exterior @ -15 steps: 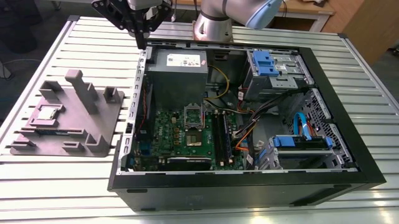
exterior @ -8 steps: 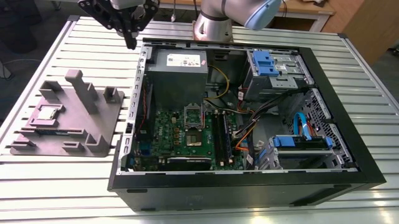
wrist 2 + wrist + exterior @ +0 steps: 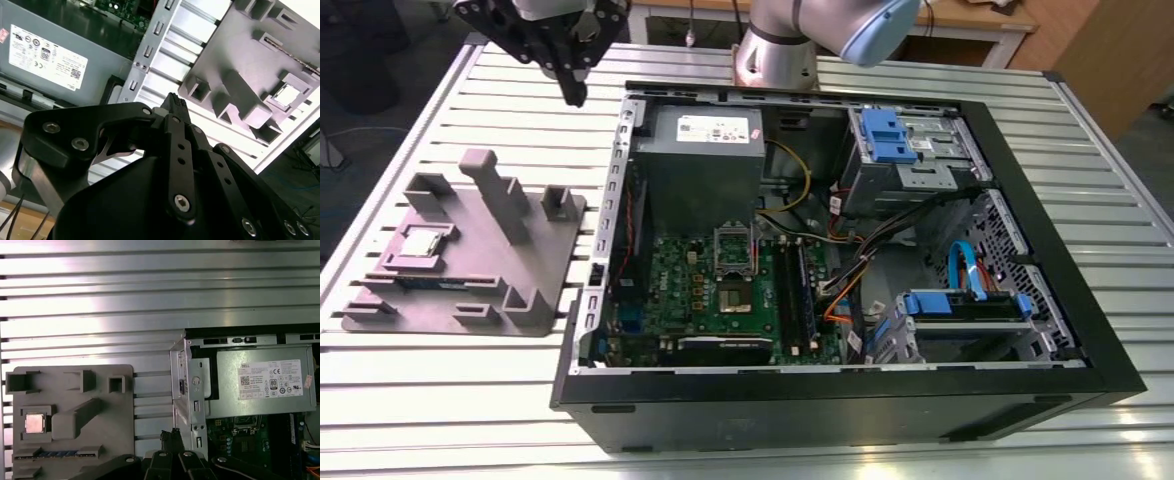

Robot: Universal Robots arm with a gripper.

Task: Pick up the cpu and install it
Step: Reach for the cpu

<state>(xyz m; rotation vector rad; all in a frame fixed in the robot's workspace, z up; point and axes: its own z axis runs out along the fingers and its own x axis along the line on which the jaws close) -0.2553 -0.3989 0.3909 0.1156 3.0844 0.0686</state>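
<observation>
The cpu point(image 3: 424, 240) is a small silver square lying in a pocket of the grey plastic tray point(image 3: 520, 290) at the exterior view's left, on the slatted table. Both wrist views show the cpu point(image 3: 286, 95) point(image 3: 34, 423) in the tray point(image 3: 235, 45) point(image 3: 75, 385). My gripper point(image 3: 574, 95) hangs high above the table, between the tray and the open computer case, well apart from the cpu. Its black fingers point(image 3: 175, 102) point(image 3: 170, 436) are pressed together with nothing between them. Inside the case, the motherboard's socket point(image 3: 735, 252) lies open.
The black computer case point(image 3: 854, 400) fills the middle of the table, with a grey power supply point(image 3: 700, 130) point(image 3: 265, 380), cables and blue drive brackets point(image 3: 887, 135). A blue memory stick point(image 3: 55, 454) lies in the tray. A tall grey post rises from the tray.
</observation>
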